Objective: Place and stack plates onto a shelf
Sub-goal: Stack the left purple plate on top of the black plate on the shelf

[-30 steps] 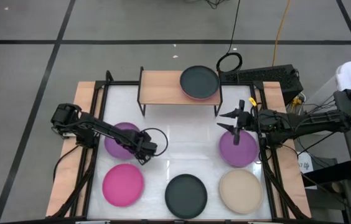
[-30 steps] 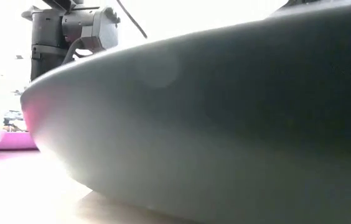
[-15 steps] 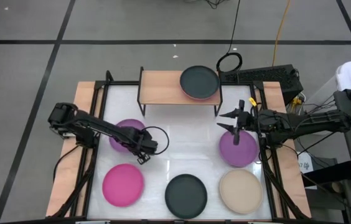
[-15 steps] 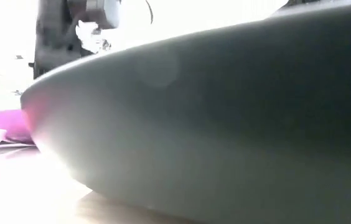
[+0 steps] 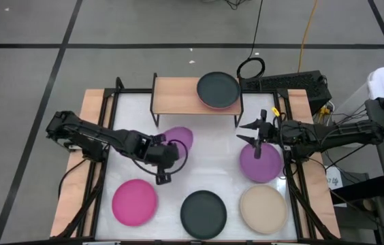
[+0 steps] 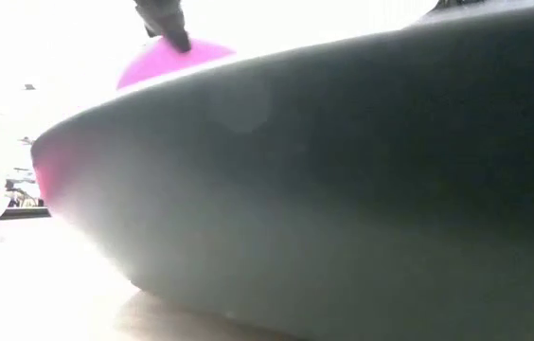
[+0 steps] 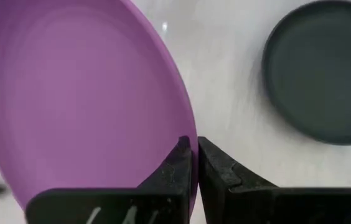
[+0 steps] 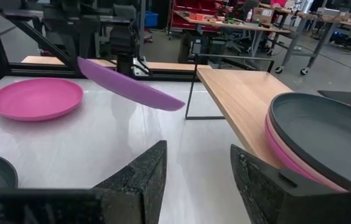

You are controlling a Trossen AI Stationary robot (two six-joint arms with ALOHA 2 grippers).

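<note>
White worktop (image 5: 199,153) carries scattered plates. Left end effector (image 5: 165,155), fingers pinching the purple plate (image 5: 179,138) rim, holds it tilted at its lower left, near the shelf (image 5: 175,95). Right end effector (image 5: 259,141) hangs spread.

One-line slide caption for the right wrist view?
Left gripper carries a tilted purple plate above the table toward the shelf, which holds three stacked plates.

— What is seen around the table (image 5: 192,146)?
— A grey floor (image 5: 28,68) crossed by dark lines is shown, with 1 yellow cable (image 5: 306,34) and 1 black cable (image 5: 255,30) laid across it; the black one ends in a coil.
— And farther off?
— Workbenches (image 8: 244,14) loaded with clutter are seen across a grey floor, and a red cabinet (image 8: 191,12) is set behind them. Strong white light is cast through the low view.
</note>
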